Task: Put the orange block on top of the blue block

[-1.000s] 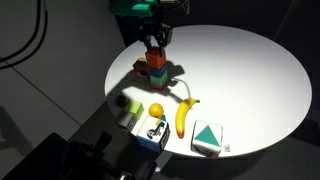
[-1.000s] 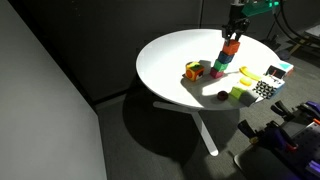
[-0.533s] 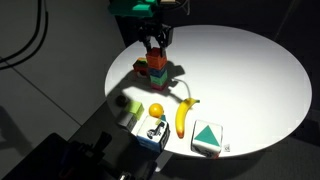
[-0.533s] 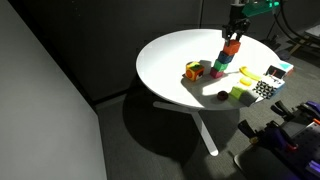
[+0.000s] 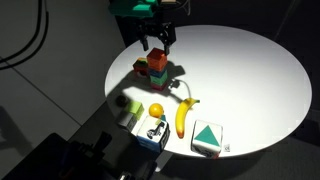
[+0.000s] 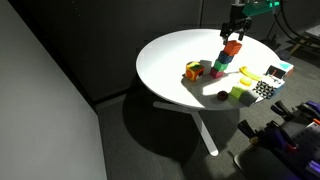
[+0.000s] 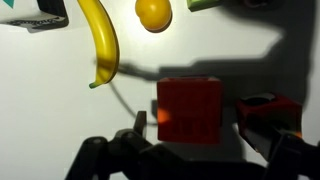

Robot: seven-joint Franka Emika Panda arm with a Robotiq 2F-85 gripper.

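The orange block [image 5: 157, 57] [image 6: 232, 47] sits on top of a small stack of cubes near the far side of the round white table [image 5: 240, 70]. Directly under it is the blue block [image 5: 157, 68] [image 6: 227, 60], with a green block under it. My gripper [image 5: 158, 42] [image 6: 236, 30] hangs just above the stack, open, with a finger on each side of the orange block and a gap showing. In the wrist view the orange block's top face [image 7: 188, 110] fills the space between the dark fingers [image 7: 140, 126]; the blue block is hidden beneath it.
A banana [image 5: 184, 115] [image 7: 100, 45] and an orange fruit [image 5: 156, 111] [image 7: 153, 13] lie nearer the front edge. A white box with a green triangle [image 5: 207, 137] stands at the front. Another cube [image 5: 140, 68] [image 7: 265, 105] rests beside the stack.
The jaws have opened wide and let go of the orange block, which stays on the stack. The arm has barely moved.
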